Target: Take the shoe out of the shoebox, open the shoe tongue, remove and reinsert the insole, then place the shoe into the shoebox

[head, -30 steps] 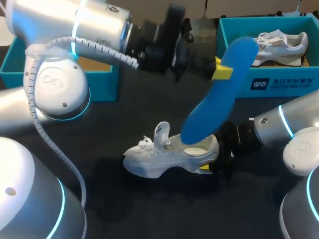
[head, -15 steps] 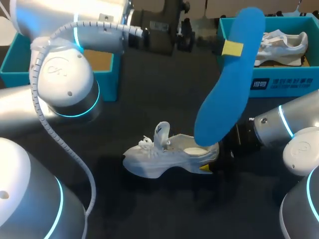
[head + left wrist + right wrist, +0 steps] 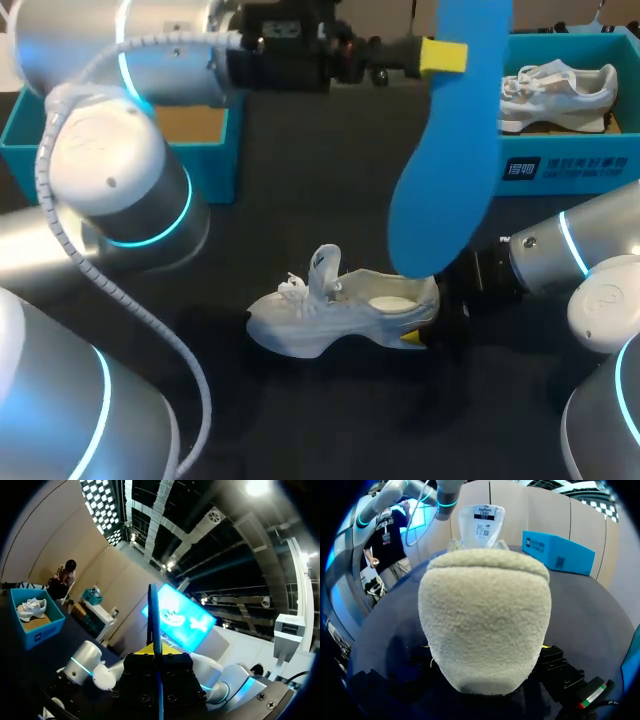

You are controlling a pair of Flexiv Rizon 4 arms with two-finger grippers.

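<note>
On the dark table, the shoe is out. The left gripper pinches the insole high above it, not yet put back. Right gripper at heel: cannot tell its grip.

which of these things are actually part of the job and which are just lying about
In the job: blue foam insole, held up by the left gripper; white mesh sneaker on the table, heel in the right gripper; teal cardboard shoebox.
Lying about: second white sneaker inside that shoebox; open teal box by the left arm.
</note>
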